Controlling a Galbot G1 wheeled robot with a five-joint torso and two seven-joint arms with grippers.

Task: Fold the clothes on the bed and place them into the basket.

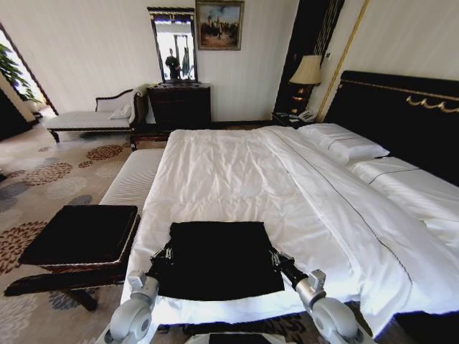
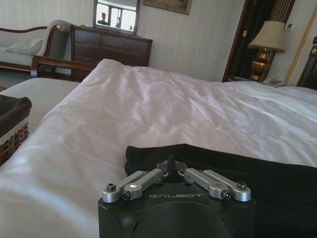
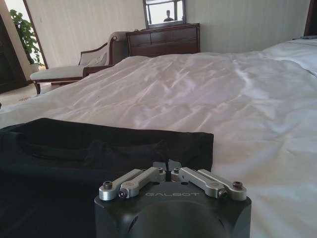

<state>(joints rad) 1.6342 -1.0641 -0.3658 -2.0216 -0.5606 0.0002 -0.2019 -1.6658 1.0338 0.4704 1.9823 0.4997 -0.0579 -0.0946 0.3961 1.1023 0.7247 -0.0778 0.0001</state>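
One black T-shirt (image 1: 217, 258), folded into a rough rectangle, is seen on the near end of the one large bed with the white duvet (image 1: 237, 172). Two grippers are counted. The left gripper (image 1: 166, 252) is placed at the left edge of the shirt and the right gripper (image 1: 275, 258) at its right edge, so the shirt lies between them. In the left wrist view the fingers of the left gripper (image 2: 170, 163) are drawn together on the black cloth (image 2: 223, 163). In the right wrist view the right gripper (image 3: 167, 166) is likewise pinched narrow on the shirt's hem (image 3: 99, 148). One shallow square wicker basket with black lining (image 1: 82, 233) is seen beside the bed, out past the left gripper, apart from the shirt.
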